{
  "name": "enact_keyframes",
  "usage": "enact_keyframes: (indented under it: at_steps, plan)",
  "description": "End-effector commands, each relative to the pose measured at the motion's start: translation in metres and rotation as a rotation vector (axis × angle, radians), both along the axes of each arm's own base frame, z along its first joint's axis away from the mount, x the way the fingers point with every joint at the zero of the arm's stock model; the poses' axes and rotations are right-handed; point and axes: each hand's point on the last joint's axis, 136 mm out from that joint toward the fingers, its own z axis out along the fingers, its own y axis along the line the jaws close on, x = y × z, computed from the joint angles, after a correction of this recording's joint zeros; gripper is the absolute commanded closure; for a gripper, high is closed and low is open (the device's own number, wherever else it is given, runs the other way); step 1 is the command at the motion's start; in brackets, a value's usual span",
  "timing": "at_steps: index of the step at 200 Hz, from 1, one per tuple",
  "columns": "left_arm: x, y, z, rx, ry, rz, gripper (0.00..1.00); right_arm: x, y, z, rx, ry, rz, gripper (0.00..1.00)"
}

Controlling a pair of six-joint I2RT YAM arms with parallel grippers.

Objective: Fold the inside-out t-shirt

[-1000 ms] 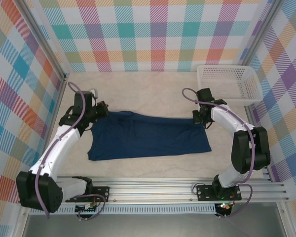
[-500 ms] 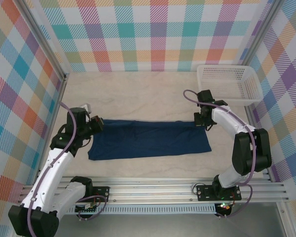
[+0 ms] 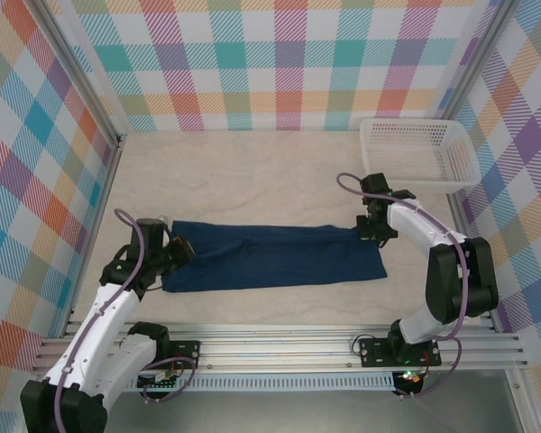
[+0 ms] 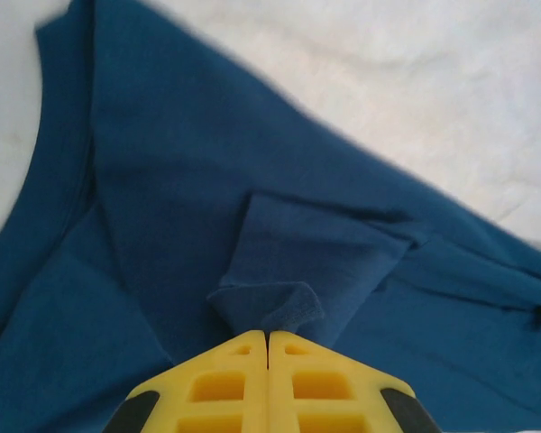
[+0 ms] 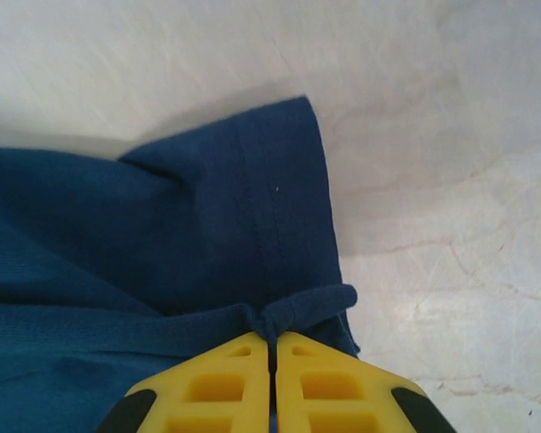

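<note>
Both hands pulled toward 6 o'clock over the last second, the left one much further, and dragged the far edge of the t-shirt with them, so the broad sheet is now a narrow dark blue band. It lies flat on the worktop, long axis running 9 to 3 o'clock, a bit toward 6 o'clock of centre, with the 9 o'clock end slightly wider than the other. Left hand is raised at the band's 9 o'clock end, clenched; the left wrist view shows its yellow jaws pressed together with a small tuck of blue cloth nipped at the tips, a curved hemmed edge running off at 10 o'clock, bare worktop beyond. Right hand sits at the band's far corner on the 3 o'clock end; the right wrist view shows its jaws all but together, with a rolled bit of stitched hem caught at the tips, so it is grasping the shirt too. Only plain blue cloth faces up. White mesh basket stands in the 2 o'clock corner, well apart from the shirt.
</note>
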Motion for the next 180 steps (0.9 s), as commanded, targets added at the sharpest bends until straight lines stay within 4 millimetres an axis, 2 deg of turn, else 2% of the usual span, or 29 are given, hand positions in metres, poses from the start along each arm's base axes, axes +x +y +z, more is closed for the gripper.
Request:
enact_keyframes:
  at_steps: [1,22,43,64,79,102,119,161,180]
  plan:
    - [-0.012,-0.009,-0.013,-0.078,0.05,0.019,1.0,-0.011,-0.006,-0.004,-0.013,0.025,-0.046,0.84]
    - [-0.024,-0.012,-0.022,-0.113,0.082,0.022,1.0,-0.006,0.007,0.01,0.068,-0.038,-0.035,0.72]
    - [-0.035,-0.014,-0.031,-0.141,0.107,0.03,1.0,0.003,0.036,0.032,0.229,-0.144,0.025,0.61]
    - [-0.038,-0.016,-0.034,-0.175,0.115,0.048,1.0,0.012,0.064,0.038,0.369,-0.195,0.066,0.56]
    - [-0.037,-0.014,-0.03,-0.17,0.106,0.056,1.0,0.016,0.066,0.026,0.364,-0.157,0.05,0.55]
    - [-0.031,-0.014,-0.012,-0.167,0.063,0.05,1.0,0.019,0.053,-0.004,0.265,-0.051,0.006,0.57]
    - [-0.029,-0.015,-0.002,-0.158,0.053,0.033,1.0,0.017,0.048,-0.016,0.226,0.004,-0.004,0.58]
    - [-0.033,-0.014,0.017,-0.143,0.041,0.017,1.0,-0.019,0.054,-0.022,0.303,0.099,-0.055,0.64]
    - [-0.035,-0.014,0.019,-0.147,0.043,0.015,1.0,-0.032,0.051,-0.032,0.298,0.139,-0.09,0.65]
